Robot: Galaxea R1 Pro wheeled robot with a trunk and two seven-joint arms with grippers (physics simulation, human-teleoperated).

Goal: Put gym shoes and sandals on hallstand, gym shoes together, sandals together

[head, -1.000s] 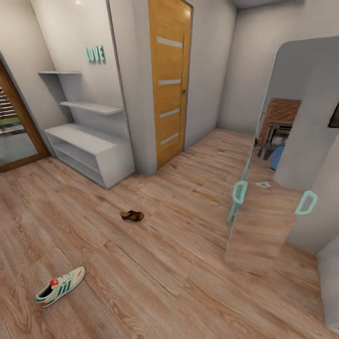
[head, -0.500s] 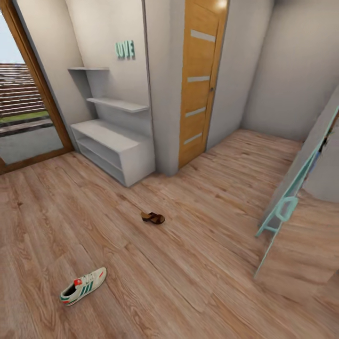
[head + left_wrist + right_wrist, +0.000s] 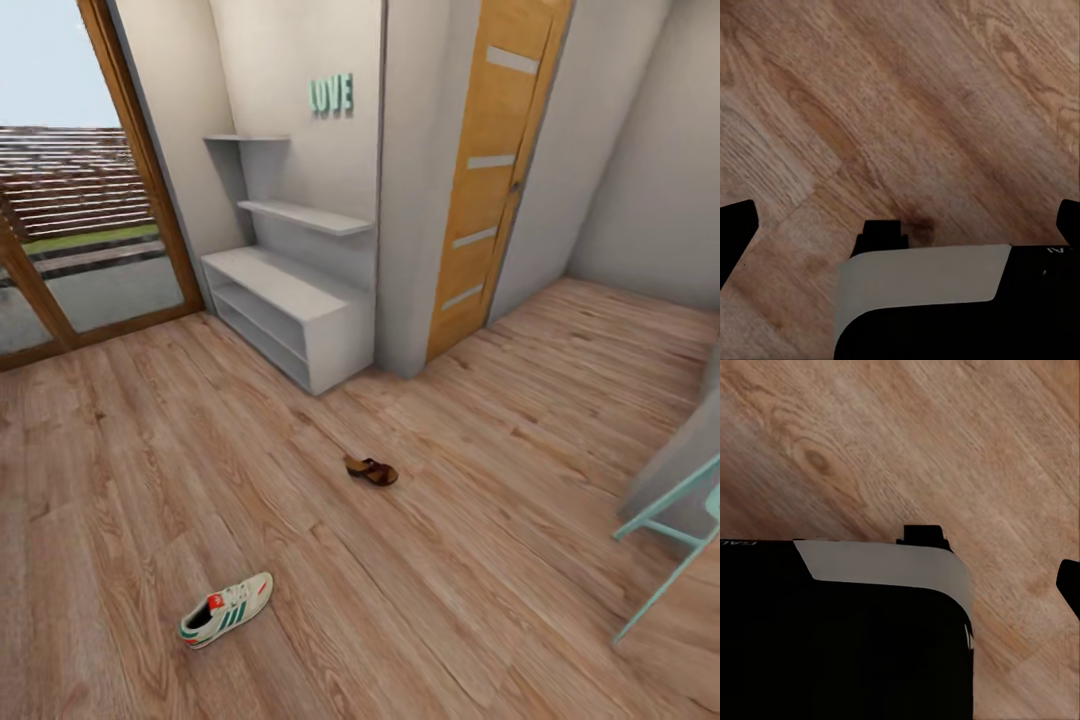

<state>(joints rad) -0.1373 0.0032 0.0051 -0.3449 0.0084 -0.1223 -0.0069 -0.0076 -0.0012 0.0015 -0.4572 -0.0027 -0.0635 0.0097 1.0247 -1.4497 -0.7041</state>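
Head view: bright, even, diffuse light; daylight enters through the glazed door [image 3: 70, 200] at upper left. Shadows soft and faint: thin contact shadow under the gym shoe [image 3: 226, 609] and the sandal [image 3: 371, 470], darker shade inside the hallstand [image 3: 290, 315] slots. Render soft, slightly blurred; verticals lean outward toward the edges. Wrist views dimmer, floor [image 3: 907, 112] grain smeared, near black parts featureless

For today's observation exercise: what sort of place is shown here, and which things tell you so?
Most likely a home's entrance hallway: a low white shoe rack with wall shelves above, a wooden door, and a sneaker and a sandal lying on the wood floor.
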